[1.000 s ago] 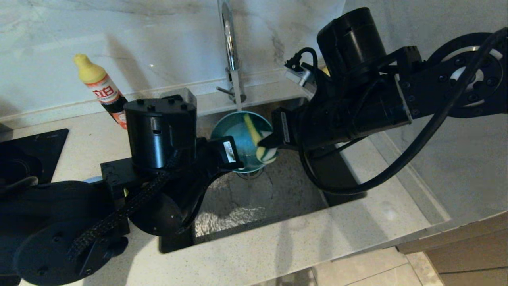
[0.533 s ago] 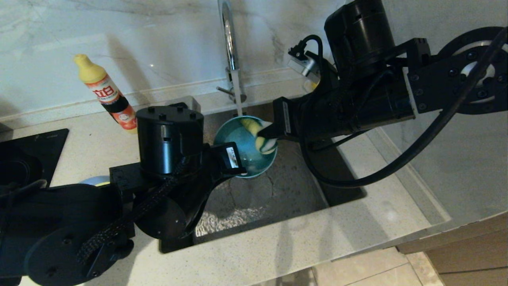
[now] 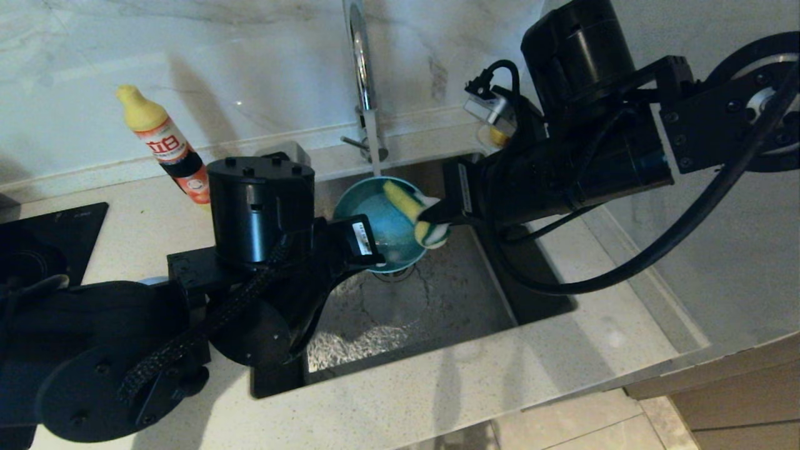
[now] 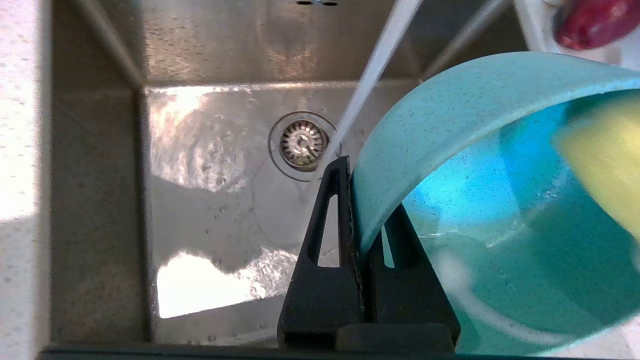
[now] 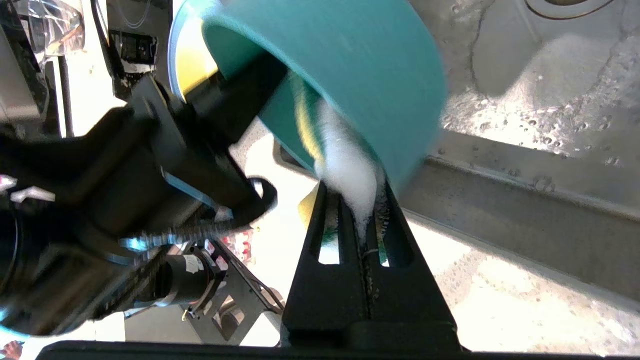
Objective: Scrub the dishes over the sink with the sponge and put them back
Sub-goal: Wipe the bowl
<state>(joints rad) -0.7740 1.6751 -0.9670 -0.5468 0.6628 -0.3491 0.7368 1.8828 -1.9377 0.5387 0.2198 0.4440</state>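
Observation:
A teal bowl (image 3: 375,219) hangs tilted over the sink (image 3: 437,306), under the tap's running water (image 4: 375,75). My left gripper (image 3: 375,259) is shut on the bowl's near rim, one finger inside and one outside (image 4: 357,200). My right gripper (image 3: 431,219) is shut on the yellow and green sponge (image 3: 415,212), which is soapy and pressed against the bowl's inside at its right rim (image 5: 345,165). In the right wrist view the bowl (image 5: 350,65) sits just ahead of my right gripper (image 5: 352,200). The drain strainer (image 4: 302,145) lies below.
A yellow-capped detergent bottle (image 3: 165,147) stands on the counter at the back left. A black hob (image 3: 50,244) lies at the far left. The chrome tap (image 3: 362,75) rises behind the sink. Red fruit (image 4: 595,20) sits beyond the bowl.
My right gripper has drawn the sponge up from the bowl's lower inside and a little to the right, to its right rim. The left gripper keeps its hold on the bowl, barely shifting.

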